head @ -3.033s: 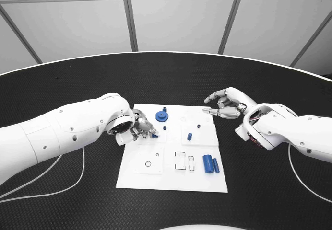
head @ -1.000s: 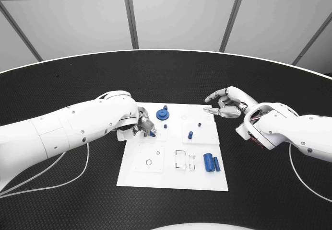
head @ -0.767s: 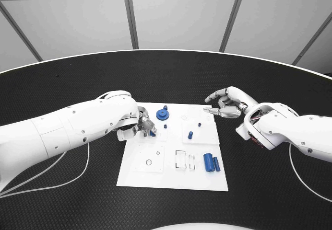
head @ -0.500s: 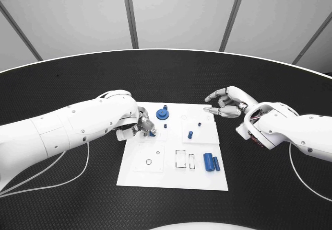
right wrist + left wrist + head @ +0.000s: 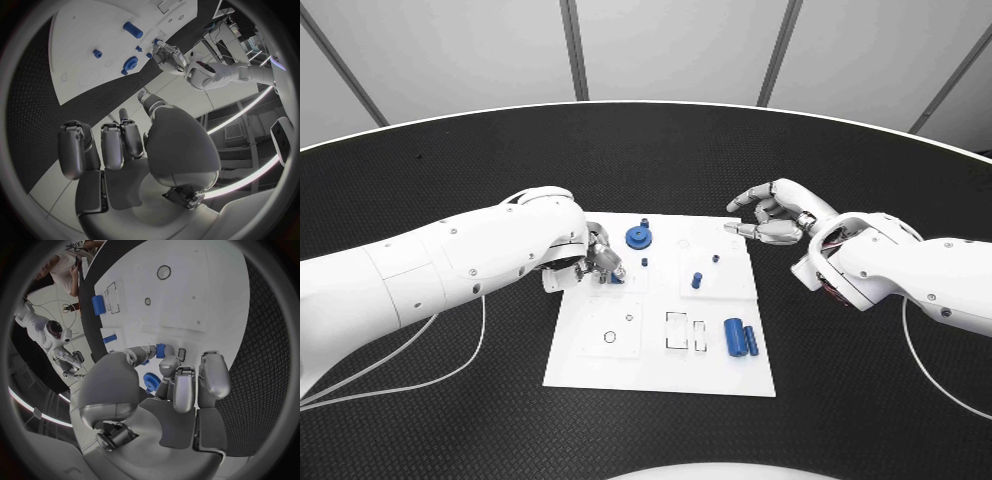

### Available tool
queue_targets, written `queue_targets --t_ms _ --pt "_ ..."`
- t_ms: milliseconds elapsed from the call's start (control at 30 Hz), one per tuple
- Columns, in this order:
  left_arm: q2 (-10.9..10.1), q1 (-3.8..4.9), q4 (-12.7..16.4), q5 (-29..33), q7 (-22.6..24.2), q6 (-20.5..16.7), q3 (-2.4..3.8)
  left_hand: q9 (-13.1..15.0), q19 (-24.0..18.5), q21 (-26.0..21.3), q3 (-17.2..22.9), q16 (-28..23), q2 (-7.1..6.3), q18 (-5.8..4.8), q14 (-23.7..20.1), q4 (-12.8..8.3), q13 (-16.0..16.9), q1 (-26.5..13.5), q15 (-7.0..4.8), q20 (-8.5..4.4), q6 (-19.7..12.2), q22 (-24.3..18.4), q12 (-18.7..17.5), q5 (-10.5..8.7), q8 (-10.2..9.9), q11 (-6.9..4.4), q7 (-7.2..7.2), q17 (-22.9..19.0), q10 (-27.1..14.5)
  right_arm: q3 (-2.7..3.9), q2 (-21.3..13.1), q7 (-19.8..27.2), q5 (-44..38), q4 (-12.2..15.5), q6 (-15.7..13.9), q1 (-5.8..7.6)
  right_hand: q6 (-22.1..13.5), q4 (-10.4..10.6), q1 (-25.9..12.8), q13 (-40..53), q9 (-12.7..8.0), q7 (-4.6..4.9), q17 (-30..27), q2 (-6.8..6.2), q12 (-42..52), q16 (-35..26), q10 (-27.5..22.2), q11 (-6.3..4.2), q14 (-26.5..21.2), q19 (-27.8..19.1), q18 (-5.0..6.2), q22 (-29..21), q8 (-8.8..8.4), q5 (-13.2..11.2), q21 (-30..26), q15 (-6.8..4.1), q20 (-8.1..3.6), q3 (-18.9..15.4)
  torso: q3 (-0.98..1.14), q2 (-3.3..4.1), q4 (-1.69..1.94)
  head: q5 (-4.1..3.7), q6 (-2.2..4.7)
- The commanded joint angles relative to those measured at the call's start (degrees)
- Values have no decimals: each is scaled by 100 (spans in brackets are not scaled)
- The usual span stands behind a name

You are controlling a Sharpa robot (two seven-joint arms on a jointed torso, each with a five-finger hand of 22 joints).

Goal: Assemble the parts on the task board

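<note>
My head camera looks down on the task board [image 5: 661,300]. Each wrist camera sits close behind my palm. All three share that board.

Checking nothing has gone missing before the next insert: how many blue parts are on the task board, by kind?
Gear: 1
Long cylinders, lying flat: 2
Small upright pegs: 4
Piece pinched by the left hand: 1
Total: 8 blue parts
</note>
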Motion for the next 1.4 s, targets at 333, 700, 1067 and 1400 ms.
queue_targets --t_ms 333,700,1067,1400 --pt "39 0 -39 0 -5 27 0 7 24 23 855 35 39 40 586 -861 15 -6 -31 13 39 2 33 45 28 -4 -8 1510 64 0 2 -3 0 1 3 -1 37 11 3 447 -17 11 436 -39 30 -31 38 -20 360 315 83 964 37 71 6 -40 -35 34 2 -5 2 1 -10" --pt "107 0 -135 0 -15 74 0 7 24 24 855 35 40 40 586 -861 20 -7 -31 13 40 3 35 48 29 -4 -9 1510 68 0 -3 -6 0 7 0 -1 37 11 3 447 -17 11 436 -39 30 -31 38 -20 360 315 83 964 37 71 6 -40 -35 34 3 -2 -3 2 -6" --pt "147 0 -184 1 -15 71 0 6 24 23 859 35 43 40 586 -863 24 -10 -32 13 42 2 37 55 29 -6 -11 1510 72 0 1 -3 -1 6 -1 -1 37 11 3 447 -17 11 436 -39 30 -31 38 -20 360 315 83 964 37 71 6 -40 -35 34 1 -2 3 -3 -14" --pt "197 0 -268 1 -26 132 0 6 23 22 861 35 46 40 586 -864 20 -11 -33 12 43 -1 36 57 30 -7 -12 1510 71 0 -1 -6 -1 10 -1 -2 37 11 3 447 -17 11 436 -39 30 -31 38 -20 360 315 83 964 37 71 6 -40 -35 34 0 0 -1 0 -20"
